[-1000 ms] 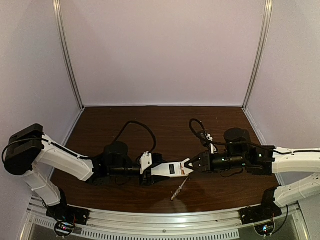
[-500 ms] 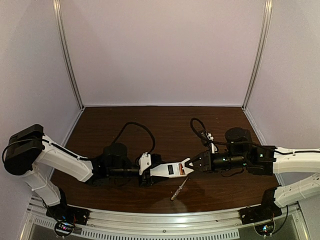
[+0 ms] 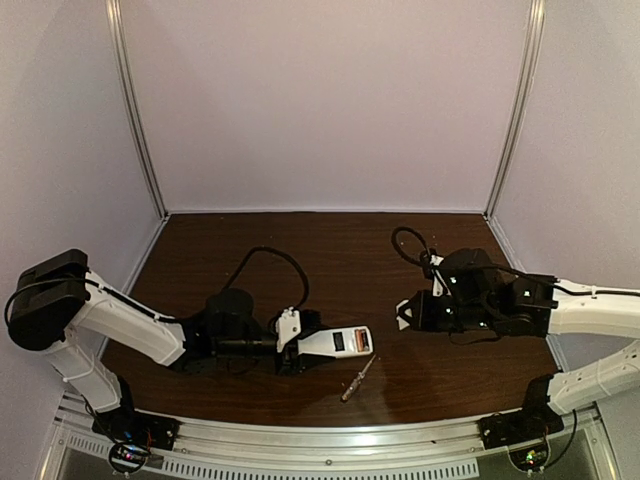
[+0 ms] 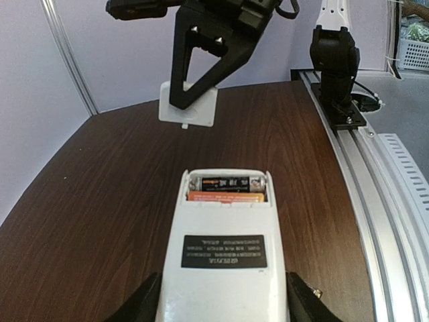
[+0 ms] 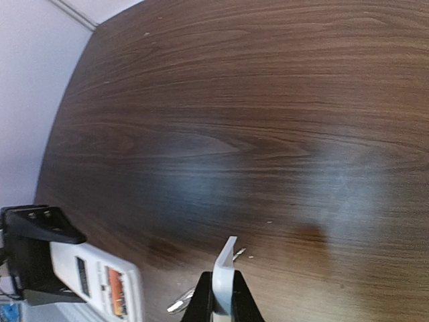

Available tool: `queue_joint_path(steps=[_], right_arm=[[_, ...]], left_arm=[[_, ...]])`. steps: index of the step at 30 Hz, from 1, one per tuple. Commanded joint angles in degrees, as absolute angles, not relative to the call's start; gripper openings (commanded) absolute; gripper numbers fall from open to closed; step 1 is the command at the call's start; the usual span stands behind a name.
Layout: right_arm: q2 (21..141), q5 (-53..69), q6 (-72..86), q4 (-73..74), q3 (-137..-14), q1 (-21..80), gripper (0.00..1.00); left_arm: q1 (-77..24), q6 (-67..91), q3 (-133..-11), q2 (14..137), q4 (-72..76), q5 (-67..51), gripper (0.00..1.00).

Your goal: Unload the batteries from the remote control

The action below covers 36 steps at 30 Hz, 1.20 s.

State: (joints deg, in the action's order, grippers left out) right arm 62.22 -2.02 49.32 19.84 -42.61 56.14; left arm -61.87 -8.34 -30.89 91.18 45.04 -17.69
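Note:
The white remote control [image 4: 228,268] lies back up, and my left gripper [image 4: 224,310] is shut on its near end, one dark finger [image 4: 146,305] on each side. Its end compartment is uncovered and holds two batteries, a black one [image 4: 228,182] and an orange one [image 4: 226,196]. My right gripper [image 3: 404,314] hovers apart to the right, shut on a small flat white square piece [image 5: 224,272]. That piece [image 4: 190,106] hangs above the table beyond the remote. In the top view the remote [image 3: 338,342] is held well above the table.
A thin silvery screwdriver [image 3: 358,378] lies on the brown table just in front of the remote's far end, also glimpsed in the right wrist view [image 5: 177,305]. Black cables loop behind both wrists. An aluminium rail [image 3: 330,440] runs along the near edge.
My right gripper has drawn back to the right, away from the remote's end, carrying the white square piece. The left gripper and remote have stayed nearly in place.

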Motion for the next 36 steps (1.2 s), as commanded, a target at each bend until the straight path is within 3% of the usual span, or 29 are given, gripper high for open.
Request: queue_joint_path(steps=[1,14,19,25,36], right_arm=[[66.2,-16.21,49.93,32.52,-44.72,56.36,0.0],[83.22,-30.66,54.4,46.64,-49.62,56.34,0.0],[88.09,-31.07,53.61,46.5,-50.21,56.28,0.01],[92.89,-30.06,51.29,43.87,-51.23,55.84,0.09],[93.46,-21.89,44.99,35.31,-49.5,54.19,0.18]], left_arm=[[-61.96,-7.59,-30.1,90.0,48.78,-16.97,0.0],[-61.92,-7.17,-28.28,90.04,49.88,-15.23,0.0],[-61.96,-6.39,-27.03,89.98,50.58,-14.71,0.0],[-61.91,-4.89,-25.07,89.98,51.33,-13.12,0.0],[-61.95,-2.04,-21.17,87.59,51.81,-10.9,0.0]])
